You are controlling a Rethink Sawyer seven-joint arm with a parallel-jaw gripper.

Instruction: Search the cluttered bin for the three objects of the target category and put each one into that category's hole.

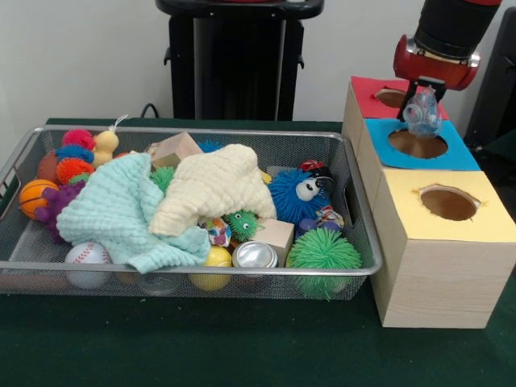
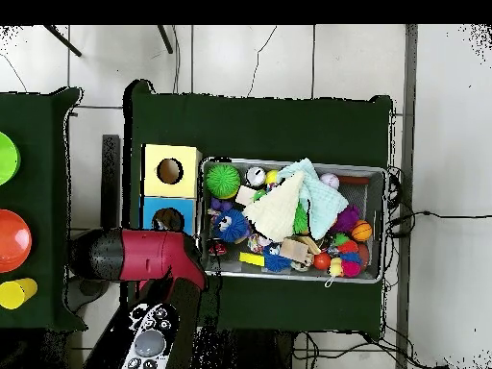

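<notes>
The silver wire-mesh bin (image 1: 201,131) sits on the green table, heaped with toys, balls, blocks and two cloths; it also shows in the overhead view (image 2: 293,164). To its right in the front view stands a row of wooden boxes with a red-topped hole (image 1: 391,97), a blue-topped hole (image 1: 418,144) and a yellow-topped hole (image 1: 448,203). My gripper (image 1: 422,113) hangs just above the blue hole, shut on a small clear bluish object (image 1: 422,110). In the overhead view my red arm (image 2: 144,255) covers the gripper and the red box.
In the bin lie a teal cloth (image 1: 121,210), a pale yellow cloth (image 1: 214,189), a green spiky ball (image 1: 322,254), a blue furry toy (image 1: 294,193), a can (image 1: 255,255), a baseball (image 1: 87,256) and a small basketball (image 1: 36,196). Coloured discs (image 2: 12,240) lie on a side table.
</notes>
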